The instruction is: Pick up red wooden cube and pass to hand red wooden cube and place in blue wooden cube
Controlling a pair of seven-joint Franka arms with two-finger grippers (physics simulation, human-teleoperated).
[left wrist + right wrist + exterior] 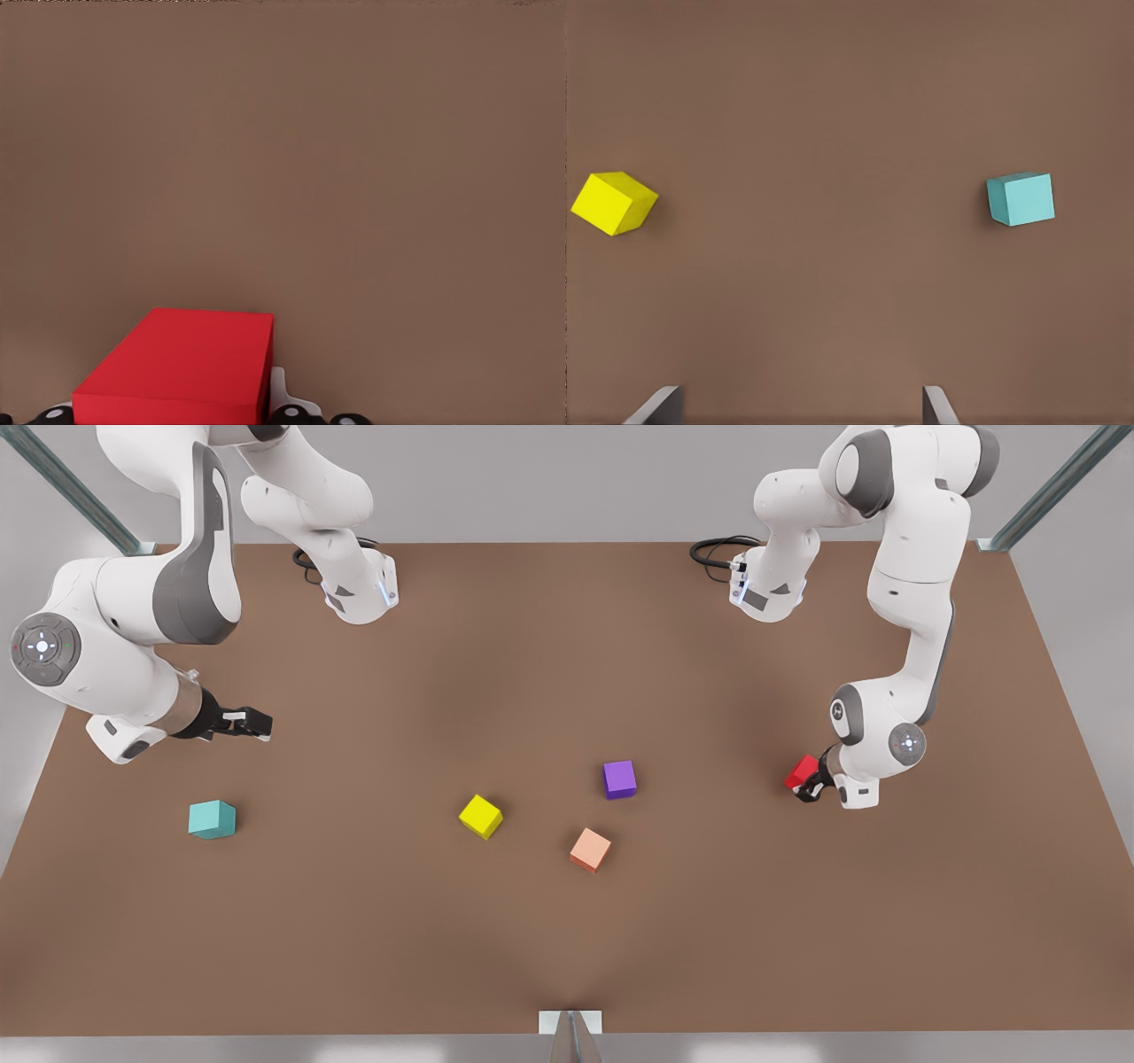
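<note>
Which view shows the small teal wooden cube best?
The right wrist view: the small teal wooden cube sits unobstructed, two faces plain. The front view shows it smaller on the brown table, near the right hand.

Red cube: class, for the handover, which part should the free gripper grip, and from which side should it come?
Probably the two free faces of the red cube, crossways to the hold of the left gripper. The cube juts out beyond that gripper toward the front view's left, so the open right gripper, waiting there, would best come from that side.
</note>
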